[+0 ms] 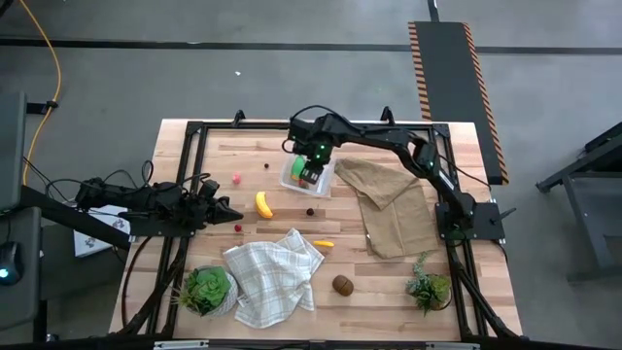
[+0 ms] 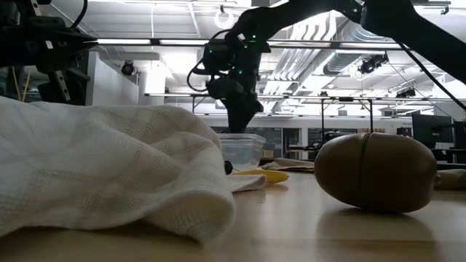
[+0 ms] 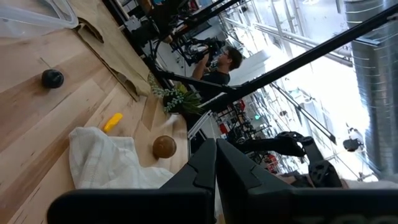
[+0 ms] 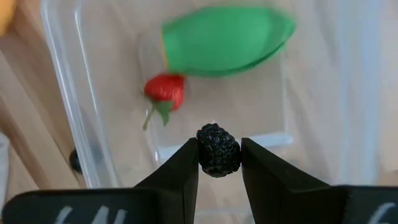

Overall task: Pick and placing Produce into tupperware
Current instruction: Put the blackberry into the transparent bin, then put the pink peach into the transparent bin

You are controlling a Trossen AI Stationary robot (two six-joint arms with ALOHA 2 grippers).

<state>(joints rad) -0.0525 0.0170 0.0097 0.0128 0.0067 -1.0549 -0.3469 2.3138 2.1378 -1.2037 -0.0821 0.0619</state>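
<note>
blackberry held over the tupperware

nearest the front edge of the counter (image 1: 389,292) we see two potted plants at the corners, a brown kiwi (image 1: 341,284) between them, and a white checked cloth (image 1: 272,277) crumpled beside the left plant (image 1: 207,289). the other plant (image 1: 429,287) stands near the right corner.

a little farther in lie a small yellow piece (image 1: 324,243), a tiny dark berry (image 1: 237,228) and a yellow banana (image 1: 263,203). our left end effector (image 1: 225,211) waits at the left side of the counter, its fingers pressed together with nothing between them. a brown cloth (image 1: 394,204) spreads over the right half.

farther back, another dark berry (image 1: 310,211) sits just in front of the tupperware (image 1: 294,175). our right end effector (image 4: 219,152) hangs directly above that clear container, its fingers clamped on a blackberry (image 4: 218,149). inside the tupperware already lie a green piece (image 4: 224,40) and a red strawberry (image 4: 165,90), close to one another.

beyond it, a pink piece (image 1: 236,178) and a tiny dark berry (image 1: 268,164) rest toward the back left of the counter.
</note>
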